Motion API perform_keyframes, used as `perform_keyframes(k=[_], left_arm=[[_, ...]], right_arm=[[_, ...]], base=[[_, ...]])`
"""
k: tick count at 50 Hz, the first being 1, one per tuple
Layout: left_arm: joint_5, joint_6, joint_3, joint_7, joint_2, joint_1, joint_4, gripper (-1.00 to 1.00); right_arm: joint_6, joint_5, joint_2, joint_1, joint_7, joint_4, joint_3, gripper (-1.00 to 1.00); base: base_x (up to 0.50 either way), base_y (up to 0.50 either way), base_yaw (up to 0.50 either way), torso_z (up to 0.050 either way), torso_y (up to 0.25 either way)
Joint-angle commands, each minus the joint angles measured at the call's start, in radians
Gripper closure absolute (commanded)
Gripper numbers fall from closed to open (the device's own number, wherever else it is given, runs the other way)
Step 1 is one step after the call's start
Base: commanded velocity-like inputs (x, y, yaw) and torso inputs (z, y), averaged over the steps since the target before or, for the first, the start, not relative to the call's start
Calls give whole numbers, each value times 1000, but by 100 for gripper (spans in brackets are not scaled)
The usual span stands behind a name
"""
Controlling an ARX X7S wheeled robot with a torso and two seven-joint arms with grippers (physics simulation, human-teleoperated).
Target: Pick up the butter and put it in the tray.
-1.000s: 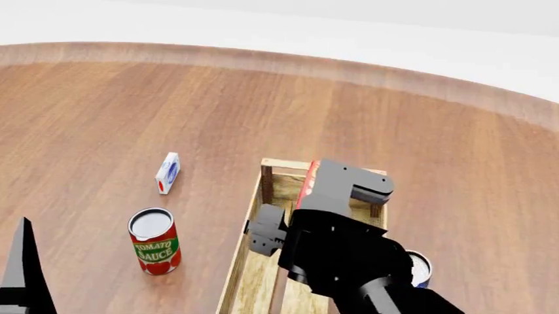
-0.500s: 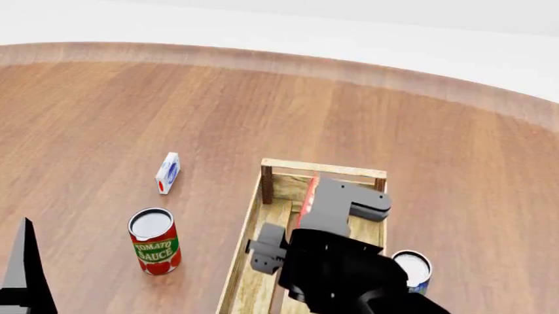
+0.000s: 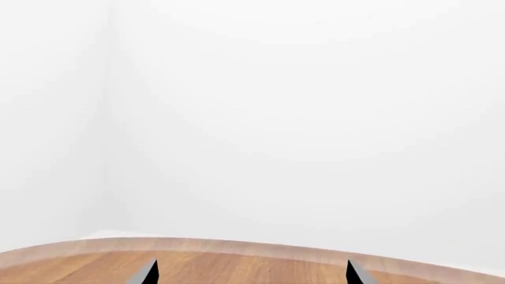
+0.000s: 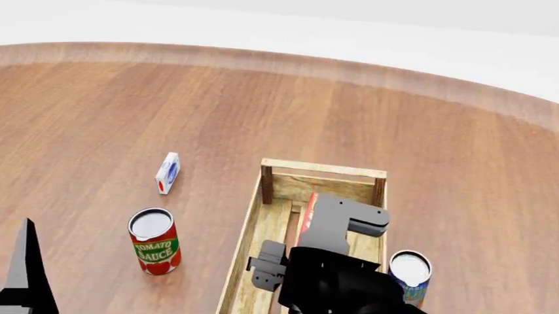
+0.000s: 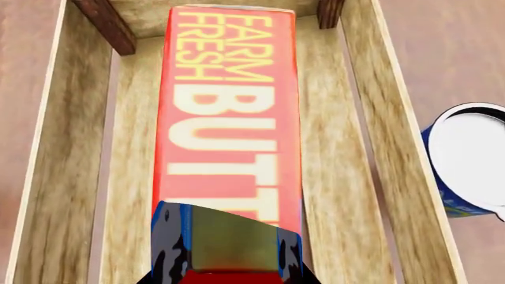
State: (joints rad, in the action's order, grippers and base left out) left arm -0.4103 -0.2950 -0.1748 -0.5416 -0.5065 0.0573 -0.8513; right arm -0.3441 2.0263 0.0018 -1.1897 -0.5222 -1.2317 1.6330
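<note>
R end effector (image 4: pixel 307 219) reaching fwd, clamped on flat red-orange butter carton (image 5: pixel 227 118) inside long light-wood slatted tray (image 4: pixel 262 229); L end effector (image 3: pixel 251 273) tips apart.

- The table (image 4: pixel 131 98) is being rendered as smooth reddish-brown wood with a soft sheen and long grain.
- The tray (image 5: pixel 55 148) is being shown as pale, rough, unvarnished wood with darker posts.
- The butter (image 5: pixel 229 118) is being shown as a smooth, matt printed carton.
- The tomato can (image 4: pixel 154 241) is being shown with a paper label and a dull metal lid.
- The right gripper (image 4: pixel 336 219) is being rendered in matt dark-grey plastic.
</note>
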Motion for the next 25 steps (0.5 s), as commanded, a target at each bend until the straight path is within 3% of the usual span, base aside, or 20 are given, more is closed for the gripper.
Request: perform_keyframes(k=[1, 25], left_arm=[[-2, -5, -4, -5, -2, -3, -3, -100], [-11, 7, -2, -6, -7, -2, 3, -100]], right_arm=[[11, -50, -2, 0, 14, -10, 14, 100], [12, -80, -2, 16, 7, 22, 16, 100]], base=[[0, 0, 0, 0, 0], [0, 0, 0, 0, 1]])
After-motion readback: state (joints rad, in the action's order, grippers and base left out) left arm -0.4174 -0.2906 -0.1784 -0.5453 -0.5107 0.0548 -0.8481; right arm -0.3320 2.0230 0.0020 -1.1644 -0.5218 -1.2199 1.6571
